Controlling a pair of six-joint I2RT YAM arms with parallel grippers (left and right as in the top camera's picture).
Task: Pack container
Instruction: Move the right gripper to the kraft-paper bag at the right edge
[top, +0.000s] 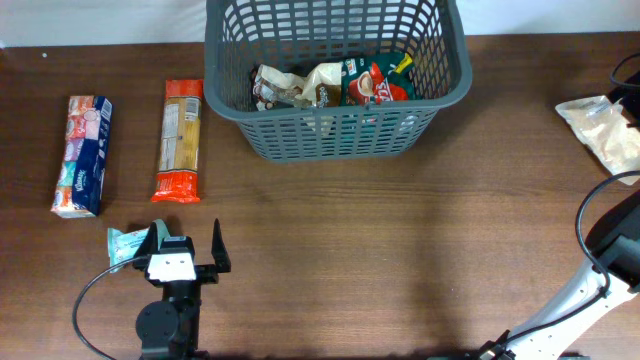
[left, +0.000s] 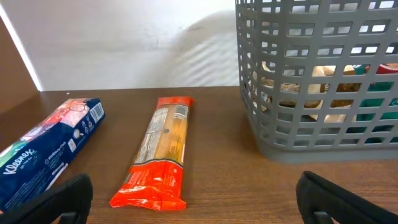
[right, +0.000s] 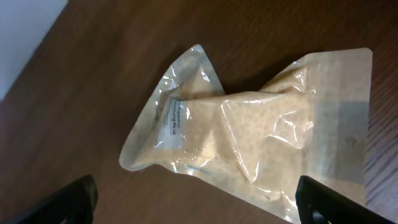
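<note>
The dark grey slotted basket (top: 452, 60) stands at the back centre and holds a cream and brown packet (top: 300, 84) and a green and red packet (top: 378, 80). An orange pasta packet (top: 181, 140) and a tissue pack (top: 82, 155) lie flat to its left. My left gripper (top: 186, 250) is open and empty near the front edge. In the left wrist view it (left: 199, 202) faces the pasta packet (left: 160, 152) and the basket (left: 311, 134). My right gripper (right: 199, 199) is open and hovers over a clear bag of grains (right: 249, 143), not touching it.
A small teal packet (top: 127, 244) lies just left of my left gripper. The clear bag of grains (top: 603, 130) is at the far right edge of the table. The tissue pack (left: 43, 149) shows in the left wrist view. A black cable (top: 590, 215) loops by the right arm.
</note>
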